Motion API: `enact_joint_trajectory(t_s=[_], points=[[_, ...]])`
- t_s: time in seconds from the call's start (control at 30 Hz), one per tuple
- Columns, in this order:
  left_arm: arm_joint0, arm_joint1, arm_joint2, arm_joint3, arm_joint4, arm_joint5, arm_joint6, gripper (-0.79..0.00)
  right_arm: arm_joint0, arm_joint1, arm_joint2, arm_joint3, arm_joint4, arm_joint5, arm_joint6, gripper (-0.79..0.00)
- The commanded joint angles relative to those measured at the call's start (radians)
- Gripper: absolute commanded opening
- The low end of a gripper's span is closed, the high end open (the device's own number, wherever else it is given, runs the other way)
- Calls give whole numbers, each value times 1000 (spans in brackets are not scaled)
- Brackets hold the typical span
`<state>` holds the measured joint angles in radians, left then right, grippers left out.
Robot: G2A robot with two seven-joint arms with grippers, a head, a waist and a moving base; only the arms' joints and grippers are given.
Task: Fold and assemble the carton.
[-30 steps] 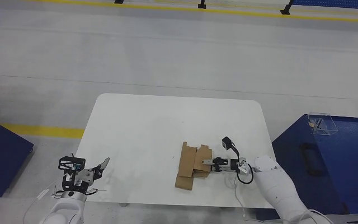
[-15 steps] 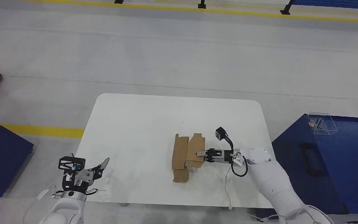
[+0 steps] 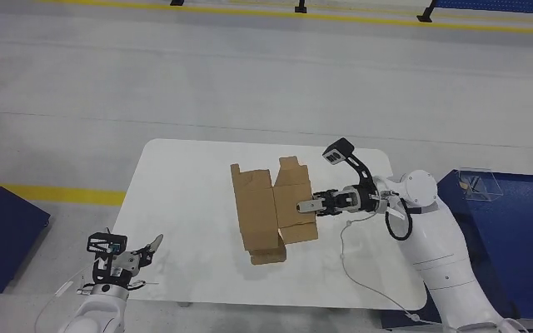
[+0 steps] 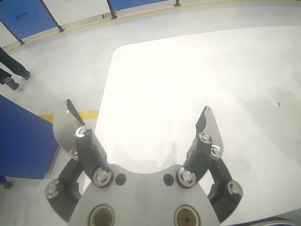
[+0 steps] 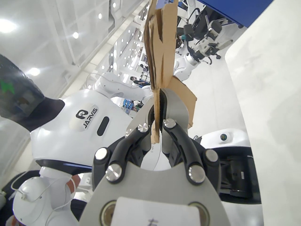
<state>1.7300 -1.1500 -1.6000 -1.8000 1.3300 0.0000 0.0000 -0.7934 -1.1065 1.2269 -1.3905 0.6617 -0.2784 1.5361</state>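
2 tools: right tool (image 3: 304, 205) clamped on the cardboard carton (image 3: 258, 208), left tool (image 4: 138, 108) spread apart over the table (image 4: 188, 71) corner

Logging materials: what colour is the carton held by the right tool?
Plain brown cardboard; the carton shows best in the top view.

There is one carton (image 3: 255, 212) and one table (image 3: 187, 200). There are two grippers, the left gripper (image 4: 137, 108) at the table's near left corner and the right gripper (image 3: 304, 205) at the carton's right side. There are two blue cabinets, the left cabinet (image 3: 17, 233) and the right cabinet (image 3: 466, 246), and one clear box (image 3: 479, 183) on the right one.
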Motion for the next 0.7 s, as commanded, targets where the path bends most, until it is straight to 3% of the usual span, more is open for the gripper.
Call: enact_joint_trajectory(t_s=[0.0,0.67], points=[[0,0,0,0,0,0,0,0,-3,8,25,-51,13,1,0,-785],[0,0,0,0,0,0,0,0,24,17,48,-92,29,19,0,-785]])
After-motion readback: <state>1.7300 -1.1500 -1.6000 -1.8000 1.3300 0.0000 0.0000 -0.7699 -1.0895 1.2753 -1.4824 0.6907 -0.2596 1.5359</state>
